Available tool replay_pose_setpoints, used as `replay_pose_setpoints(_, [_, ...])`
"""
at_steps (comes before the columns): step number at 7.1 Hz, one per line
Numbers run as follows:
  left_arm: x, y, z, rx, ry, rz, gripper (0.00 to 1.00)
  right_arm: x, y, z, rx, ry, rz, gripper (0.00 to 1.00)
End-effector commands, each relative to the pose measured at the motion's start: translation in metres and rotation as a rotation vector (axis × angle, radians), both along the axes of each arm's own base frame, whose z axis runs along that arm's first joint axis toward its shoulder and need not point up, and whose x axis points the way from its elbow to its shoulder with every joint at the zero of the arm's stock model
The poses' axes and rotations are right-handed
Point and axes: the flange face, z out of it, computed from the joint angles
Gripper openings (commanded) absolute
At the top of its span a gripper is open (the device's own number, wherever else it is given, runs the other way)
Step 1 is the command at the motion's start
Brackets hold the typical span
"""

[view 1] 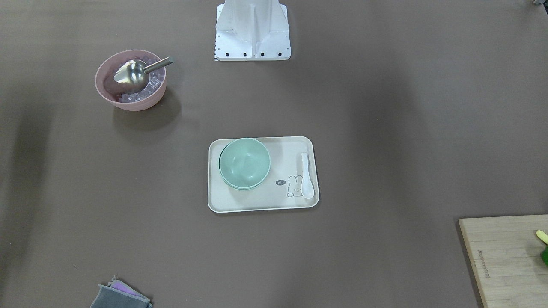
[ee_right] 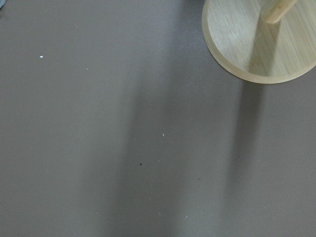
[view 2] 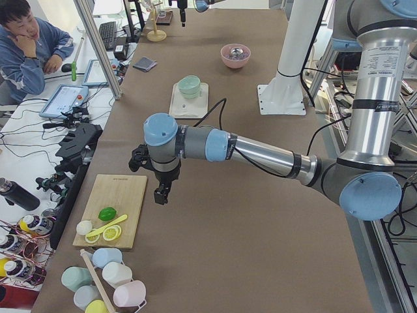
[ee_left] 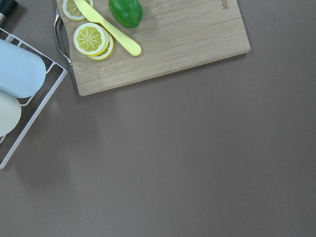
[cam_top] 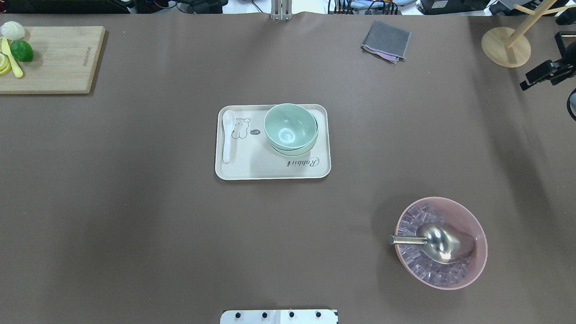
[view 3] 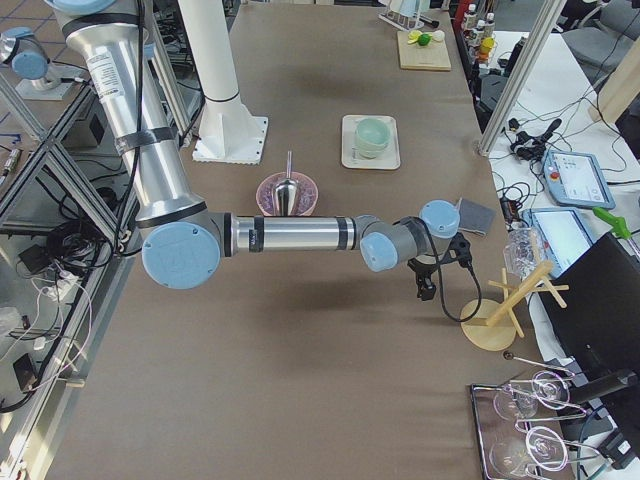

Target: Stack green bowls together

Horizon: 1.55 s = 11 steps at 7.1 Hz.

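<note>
The left tool hangs over the tabletop just beside the cutting board. It is released, not clenched. The right tool hangs near the wooden stand at the opposite end, equally released. No bowl shows in either.

The green bowls sit nested in one pile on the tray mid-tabletop, well apart from both tools. The pile stands at the tray's end toward the right arm, so that arm seems slightly nearer. The stacking looks finished.
</note>
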Motion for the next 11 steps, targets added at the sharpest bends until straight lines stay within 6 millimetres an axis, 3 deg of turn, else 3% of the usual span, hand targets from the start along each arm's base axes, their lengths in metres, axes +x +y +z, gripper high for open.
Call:
replay_pose_setpoints(1, [0.001,0.0,-0.003,0.001,0.012,-0.002,0.99,0.002,0.002,0.001,0.004,0.0,0.003,1.0])
replay_pose_setpoints(5, [0.003,-0.001,0.008,-0.055,0.036,-0.035,0.99,-0.008,0.002,0.005,-0.015,0.009,-0.002,1.0])
replay_pose_setpoints(9, [0.008,-0.005,-0.013,-0.097,0.058,-0.111,0.99,-0.007,0.0,0.003,-0.001,0.038,0.01,1.0])
replay_pose_setpoints(11, [0.008,-0.007,-0.026,-0.078,0.066,-0.15,0.99,-0.011,-0.003,-0.013,0.024,0.023,0.004,1.0])
